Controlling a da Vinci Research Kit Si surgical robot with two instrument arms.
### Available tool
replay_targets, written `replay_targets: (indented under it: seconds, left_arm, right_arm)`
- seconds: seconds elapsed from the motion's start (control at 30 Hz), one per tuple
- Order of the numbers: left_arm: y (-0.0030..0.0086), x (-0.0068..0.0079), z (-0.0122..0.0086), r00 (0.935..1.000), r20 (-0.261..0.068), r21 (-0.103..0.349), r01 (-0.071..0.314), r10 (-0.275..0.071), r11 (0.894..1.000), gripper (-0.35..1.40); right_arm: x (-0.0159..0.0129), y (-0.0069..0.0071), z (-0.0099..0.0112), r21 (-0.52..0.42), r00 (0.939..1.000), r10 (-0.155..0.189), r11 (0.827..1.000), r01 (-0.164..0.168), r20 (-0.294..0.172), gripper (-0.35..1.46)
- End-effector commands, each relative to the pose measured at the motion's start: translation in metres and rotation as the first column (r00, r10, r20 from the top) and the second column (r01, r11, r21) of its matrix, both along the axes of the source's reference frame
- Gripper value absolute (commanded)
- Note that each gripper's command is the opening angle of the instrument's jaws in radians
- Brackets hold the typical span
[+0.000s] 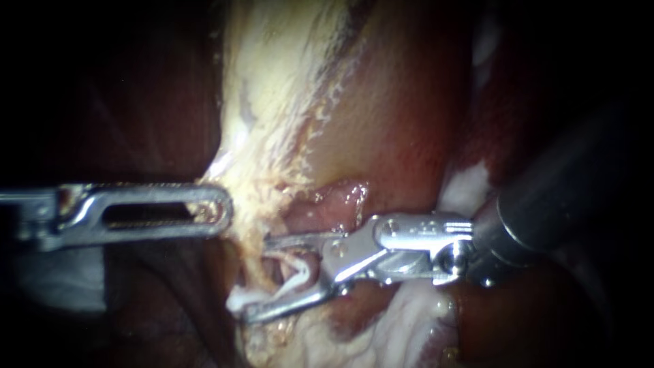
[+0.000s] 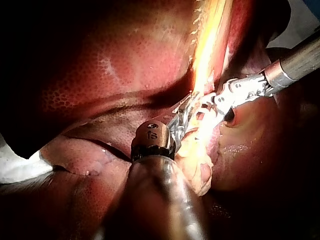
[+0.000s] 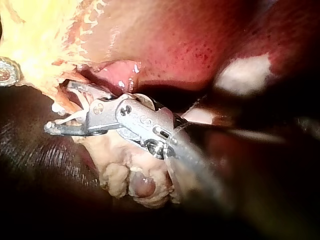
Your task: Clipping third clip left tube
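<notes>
Closest to us is our right instrument (image 1: 259,276), its dark shaft coming in from the upper right. Its jaws stand wide open with a clear gap. A pale tube (image 1: 298,269) runs between them, crossing the gap without being pinched. Behind the upper jaw lies a pink fold of tissue (image 1: 340,197). Beyond the open jaws' tips, our left instrument (image 1: 219,211) rests its slotted tip against the yellow-white fatty tissue (image 1: 272,136). We cannot tell whether it has hold of it. Dark red liver (image 2: 110,65) lies around both instruments.

Liver (image 2: 125,60) on wht cloth (image 2: 15,167) (edge only)
</notes>
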State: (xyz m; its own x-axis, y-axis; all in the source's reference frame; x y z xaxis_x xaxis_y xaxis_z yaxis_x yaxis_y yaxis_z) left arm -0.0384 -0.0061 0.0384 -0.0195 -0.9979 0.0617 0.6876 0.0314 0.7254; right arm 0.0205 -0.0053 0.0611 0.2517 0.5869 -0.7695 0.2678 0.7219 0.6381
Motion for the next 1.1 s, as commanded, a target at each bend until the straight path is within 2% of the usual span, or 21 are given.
replay_targets:
  seconds: [0.03,0.23,0.43,0.67,0.83,1.03,1.1]
  left_arm:
    - [0.0000,0.0000,0.0001,1.0000,0.001,0.000,-0.001,0.001,1.000,-0.35]
    - [0.0002,0.0002,0.0005,1.0000,0.002,0.000,-0.003,0.003,1.000,-0.35]
    - [0.0003,0.0002,0.0006,1.0000,0.002,0.000,-0.003,0.003,1.000,-0.35]
    - [0.0003,0.0000,0.0007,1.0000,0.001,0.000,-0.002,0.002,1.000,-0.35]
    - [0.0003,-0.0001,0.0007,1.0000,0.001,-0.001,-0.002,0.002,1.000,-0.35]
    - [0.0003,-0.0001,0.0007,1.0000,0.001,-0.001,-0.001,0.001,1.000,-0.35]
    - [0.0003,-0.0001,0.0007,1.0000,0.001,-0.001,-0.001,0.001,1.000,-0.35]
  right_arm:
    - [-0.0002,0.0001,-0.0006,0.002,0.9999,-0.003,1.000,0.003,-0.013,0.60]
    - [-0.0003,-0.0001,-0.0018,0.042,0.9979,-0.032,0.999,0.034,-0.057,0.59]
    - [0.0012,-0.0007,-0.0020,0.068,0.9934,-0.052,0.996,0.059,-0.102,0.59]
    - [0.0038,-0.0014,-0.0016,0.118,0.9889,-0.046,0.991,0.063,-0.141,0.59]
    - [0.0044,-0.0009,-0.0017,0.125,0.9914,-0.022,0.991,0.038,-0.129,0.58]
    - [0.0039,0.0010,-0.0024,0.137,0.9937,0.038,0.990,-0.023,-0.105,0.56]
    - [0.0035,0.0017,-0.0028,0.143,0.9933,0.047,0.989,-0.032,-0.105,0.55]
